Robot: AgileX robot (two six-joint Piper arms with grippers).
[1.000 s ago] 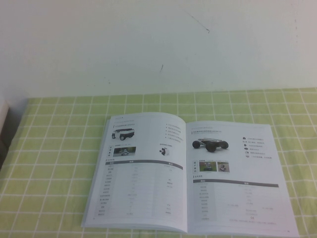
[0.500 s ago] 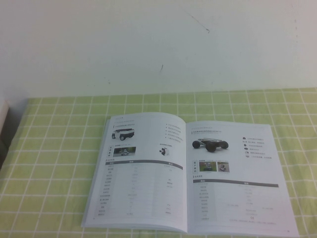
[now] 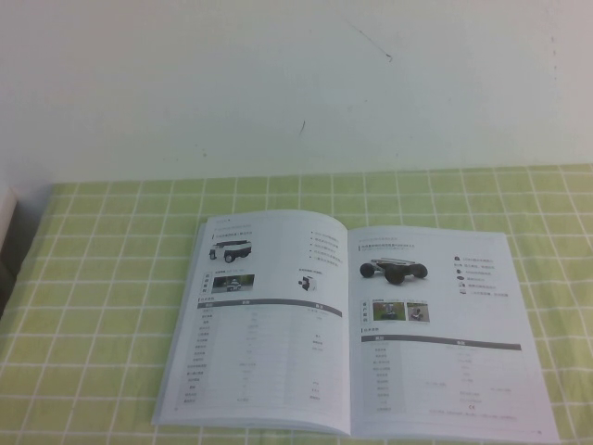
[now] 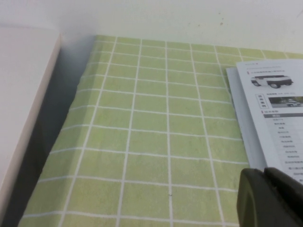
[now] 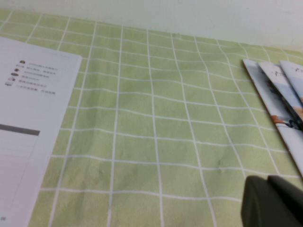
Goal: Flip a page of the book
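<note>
Book [image 3: 357, 324] open flat on bench [image 3: 111, 278], page [image 3: 440, 334] untouched. Left pincer [image 4: 270, 198]: clenched, empty, parked beside book. Right pincer [image 5: 272, 201] clenched, empty, parked. Next: reach page edge, lift.

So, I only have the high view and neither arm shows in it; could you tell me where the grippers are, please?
Observer: The left gripper is over the tablecloth, just off the left-hand page of the book.
Operator: Thank you, and the right one?
Observer: The right gripper is over bare cloth beyond the book's right-hand page, jaws shut, holding nothing.
Operator: Is anything else out there?
Observer: Yes, a fanned stack of other booklets lies on the cloth beyond that, apart from the book.
</note>
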